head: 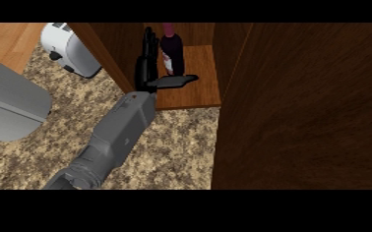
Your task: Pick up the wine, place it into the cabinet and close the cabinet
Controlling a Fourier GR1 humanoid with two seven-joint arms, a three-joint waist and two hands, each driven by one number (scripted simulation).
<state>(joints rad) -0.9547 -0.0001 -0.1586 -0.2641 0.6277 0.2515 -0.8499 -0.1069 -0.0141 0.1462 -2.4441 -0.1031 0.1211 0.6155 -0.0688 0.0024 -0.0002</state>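
Dark wine bottle [171, 51] already stands on the cabinet shelf [196, 86]; the left hand [149, 64], fingers straight and thumb out, rests beside it. Cabinet door [298, 108] yet unclosed.

You're looking at a cabinet [196, 86] of dark, matt wood with visible grain. In front of it the counter [174, 147] is speckled, rough-looking stone. Left of the cabinet, the toaster [73, 54] has a smooth, glossy white shell.
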